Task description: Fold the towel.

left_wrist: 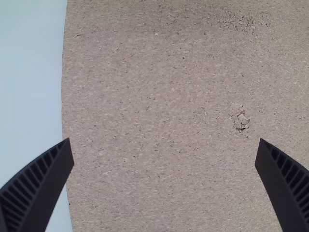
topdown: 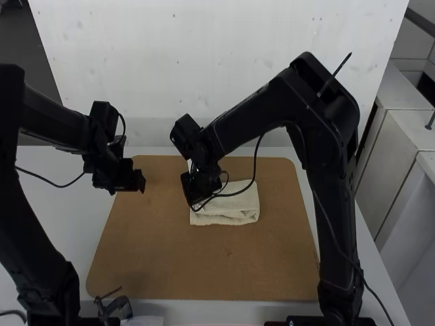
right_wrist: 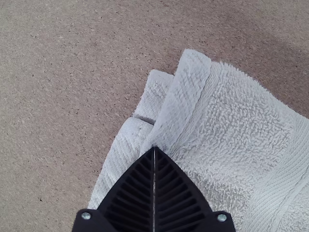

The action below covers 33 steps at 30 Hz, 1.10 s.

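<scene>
- Board (topdown: 163, 258): flat on the bench (topdown: 68, 210).
- Towel (topdown: 234, 212): folded in layers, on the board, slightly right of centre.
- Left gripper (topdown: 141, 181): above the board's far left part, jaws apart.
- Right gripper (topdown: 195, 204): above the board, jaws together, tips at the towel's banded edge.

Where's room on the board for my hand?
The board is bare between towel and near edge, and right of the towel. It's crowded at the towel, by the right pincer, and at the far left corner, by the left pincer.

Left tool (topdown: 139, 182) wide; right tool (topdown: 194, 202) closed
</scene>
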{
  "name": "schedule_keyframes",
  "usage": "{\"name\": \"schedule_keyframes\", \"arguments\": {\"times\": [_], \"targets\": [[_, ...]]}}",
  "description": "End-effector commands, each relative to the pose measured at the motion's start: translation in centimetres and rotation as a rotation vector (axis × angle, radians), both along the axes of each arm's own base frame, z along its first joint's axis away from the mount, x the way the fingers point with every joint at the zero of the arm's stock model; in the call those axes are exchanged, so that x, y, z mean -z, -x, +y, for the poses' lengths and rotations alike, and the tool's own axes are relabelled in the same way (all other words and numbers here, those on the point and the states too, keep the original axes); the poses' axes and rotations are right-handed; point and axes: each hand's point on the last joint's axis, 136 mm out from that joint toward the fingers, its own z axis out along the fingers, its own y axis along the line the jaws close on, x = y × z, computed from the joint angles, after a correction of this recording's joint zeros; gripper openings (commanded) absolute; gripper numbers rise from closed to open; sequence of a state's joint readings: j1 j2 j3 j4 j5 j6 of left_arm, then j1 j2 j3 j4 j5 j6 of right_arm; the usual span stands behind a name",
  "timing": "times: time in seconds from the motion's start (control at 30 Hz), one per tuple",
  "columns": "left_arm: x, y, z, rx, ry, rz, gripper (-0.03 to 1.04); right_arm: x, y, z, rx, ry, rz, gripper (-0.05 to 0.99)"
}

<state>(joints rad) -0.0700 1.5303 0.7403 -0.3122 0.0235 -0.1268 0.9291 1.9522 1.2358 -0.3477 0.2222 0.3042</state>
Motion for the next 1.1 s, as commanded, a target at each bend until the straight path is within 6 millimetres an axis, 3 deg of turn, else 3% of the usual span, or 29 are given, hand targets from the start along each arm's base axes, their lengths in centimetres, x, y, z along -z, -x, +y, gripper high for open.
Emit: {"name": "schedule_keyframes", "arguments": {"times": [0.0, 0.1, 0.2, 0.27, 0.33, 0.53, 0.7, 0.9, 1.07], "targets": [[-0.3, -0.1, 0.3, 0.005, -0.002, -0.015, 0.97, -3.5, -1.0, 1.4, 0.011, -0.088, -0.048, 0.02], [-0.8, -0.2, 0.5, 0.005, -0.003, -0.031, 0.97, -6.8, -2.3, 0.8, 0.037, -0.145, -0.096, 0.37], [-1.6, -0.6, 0.4, 0.009, -0.001, -0.054, 0.97, -9.5, -3.5, -0.3, 0.066, -0.188, -0.135, 0.59], [-2.0, -0.8, 0.2, 0.015, 0.000, -0.068, 0.97, -10.1, -4.4, -1.6, 0.095, -0.192, -0.150, 0.85], [-2.4, -0.9, 0.1, 0.019, 0.001, -0.078, 0.97, -10.3, -5.4, -3.3, 0.123, -0.186, -0.159, 0.96], [-2.4, -0.9, 0.0, 0.020, 0.002, -0.080, 0.97, -8.8, -7.9, -10.4, 0.252, -0.154, -0.178, 0.96], [-2.2, -0.6, -0.1, 0.024, 0.003, -0.075, 0.97, -8.2, -8.6, -17.1, 0.351, -0.153, -0.236, 0.96], [-2.6, -0.6, -0.7, 0.036, 0.005, -0.087, 0.97, -9.5, -8.0, -24.3, 0.458, -0.213, -0.330, 0.96], [-2.7, -0.8, -1.1, 0.045, 0.005, -0.096, 0.97, -12.1, -6.7, -28.9, 0.541, -0.284, -0.446, 0.96]]}}
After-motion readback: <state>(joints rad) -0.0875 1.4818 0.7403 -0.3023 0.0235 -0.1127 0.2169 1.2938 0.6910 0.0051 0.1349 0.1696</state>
